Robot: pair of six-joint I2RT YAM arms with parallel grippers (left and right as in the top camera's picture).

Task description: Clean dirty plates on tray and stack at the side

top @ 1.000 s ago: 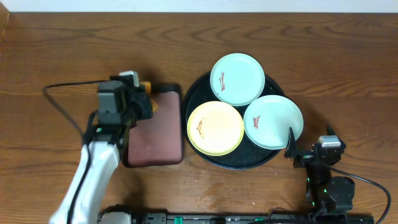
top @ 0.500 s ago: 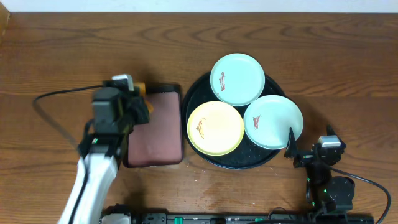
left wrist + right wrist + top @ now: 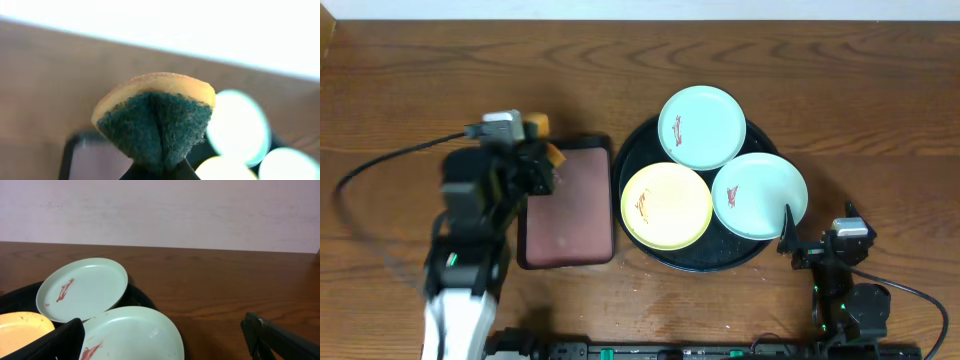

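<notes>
Three plates lie flat on the round black tray [image 3: 632,152], which sits right of centre on the wooden table [image 3: 420,70]. One mint-blue plate [image 3: 701,126] is at the tray's 12 o'clock, the pale yellow plate [image 3: 666,204] at its 9 o'clock, and the second mint-blue plate [image 3: 759,195] at its 3 o'clock, its outer edge reaching over the rim. The three crowd together with their edges meeting or overlapping, and each carries a small reddish-brown smear. Just beside the black tray, at its 9 o'clock, lies a rectangular maroon tray [image 3: 567,205] with a dark rim. The left gripper [image 3: 159,172] hangs over that maroon tray's 10 o'clock corner, clenched on a sponge [image 3: 157,117]. The sponge is pinched into a fold, with the green scouring face toward the wrist camera and the orange-yellow back arching over the top. The right gripper [image 3: 818,232] hovers well above the table at the black tray's 4 o'clock, just off the rim and near the overhanging mint-blue plate, its two dark fingers spread wide with nothing between them.
</notes>
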